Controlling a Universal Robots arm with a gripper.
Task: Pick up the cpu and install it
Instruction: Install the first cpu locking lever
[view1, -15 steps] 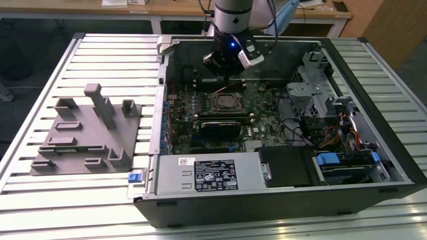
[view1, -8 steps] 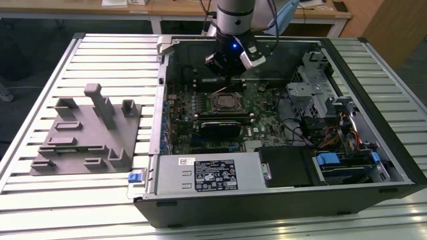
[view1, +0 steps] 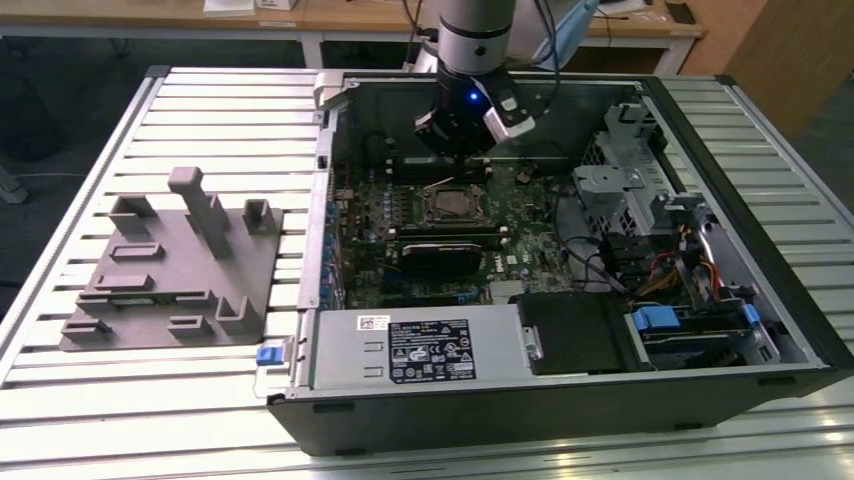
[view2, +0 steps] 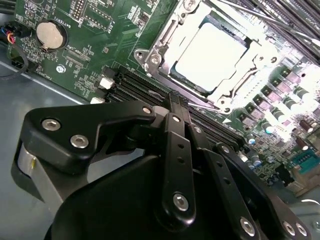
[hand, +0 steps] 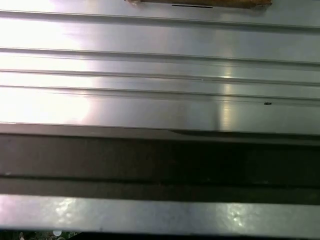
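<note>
cpu (view2: 212, 55) sits in the motherboard socket (view2: 150, 55), gripper (view1: 470, 150) hovers just above it, fingers closed and empty.

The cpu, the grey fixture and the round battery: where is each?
cpu (view2: 212, 55), second wrist view, middle of its pale top.
grey fixture (view1: 174, 265), exterior view, its flat base.
battery (view2: 51, 34), second wrist view, its face.

No print can be read — just a label (view1: 427, 350) with illegible lettering on the grey box (view1: 334, 360), six o'clock from the motherboard (view1: 541, 240).
</note>
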